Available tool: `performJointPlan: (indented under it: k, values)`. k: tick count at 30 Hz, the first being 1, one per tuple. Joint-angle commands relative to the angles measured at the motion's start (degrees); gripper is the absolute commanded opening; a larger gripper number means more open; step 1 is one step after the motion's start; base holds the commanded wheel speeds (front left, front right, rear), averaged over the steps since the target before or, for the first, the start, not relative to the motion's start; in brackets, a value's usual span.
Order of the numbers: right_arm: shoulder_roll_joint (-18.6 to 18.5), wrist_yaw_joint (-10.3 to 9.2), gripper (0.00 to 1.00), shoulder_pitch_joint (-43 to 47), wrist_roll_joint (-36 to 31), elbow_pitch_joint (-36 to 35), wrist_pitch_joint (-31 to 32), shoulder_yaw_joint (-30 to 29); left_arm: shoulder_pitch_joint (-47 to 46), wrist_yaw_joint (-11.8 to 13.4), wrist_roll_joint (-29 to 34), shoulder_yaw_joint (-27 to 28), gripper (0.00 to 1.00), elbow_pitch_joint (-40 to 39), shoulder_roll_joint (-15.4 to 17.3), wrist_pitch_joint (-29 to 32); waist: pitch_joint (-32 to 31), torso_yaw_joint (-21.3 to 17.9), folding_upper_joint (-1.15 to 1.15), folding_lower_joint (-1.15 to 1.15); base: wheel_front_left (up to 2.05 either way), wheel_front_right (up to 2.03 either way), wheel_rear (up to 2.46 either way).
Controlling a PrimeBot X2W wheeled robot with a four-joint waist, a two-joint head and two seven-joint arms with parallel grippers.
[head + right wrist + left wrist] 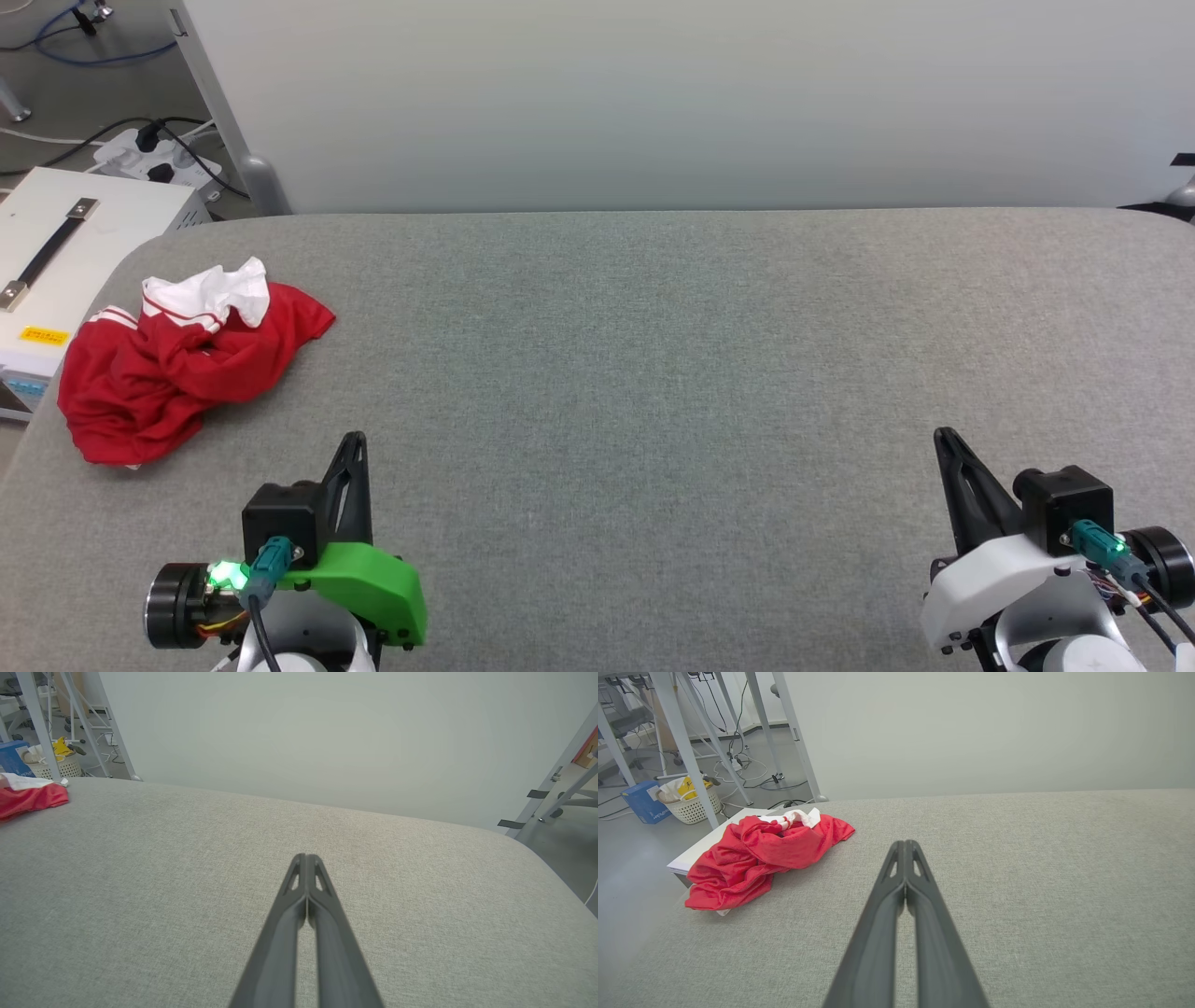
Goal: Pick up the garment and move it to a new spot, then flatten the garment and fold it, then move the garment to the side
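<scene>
When looking down from the head, finds the red shirt (177, 369) crumpled at the far left of the grey table (653, 373), close to its edge, the left gripper (355, 443) nearer and to its right, the right gripper (943, 439) well apart at the near right. From the left wrist, meets fingers (878, 933) pressed together, shirt lying far left. From the right wrist, again fingers (280, 942) pressed together, shirt's corner at far left.
</scene>
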Motion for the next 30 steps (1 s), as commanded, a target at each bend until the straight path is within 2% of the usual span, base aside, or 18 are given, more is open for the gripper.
performJointPlan:
  k: [1, 30]
  values:
    - [-0.04, -0.06, 0.0, -0.95, -0.55, 0.1, 0.17, 0.02, -1.02, 0.24, 0.55, 0.04, 0.0, -0.14, -0.29, -0.04, 0.0, 0.0, 0.0, 0.0, 0.0, 0.0, 0.0]
    - [-0.04, -0.06, 0.0, -0.95, -0.55, 0.1, 0.17, 0.02, -1.02, 0.24, 0.55, 0.04, 0.0, -0.14, -0.29, -0.04, 0.0, 0.0, 0.0, 0.0, 0.0, 0.0, 0.0]
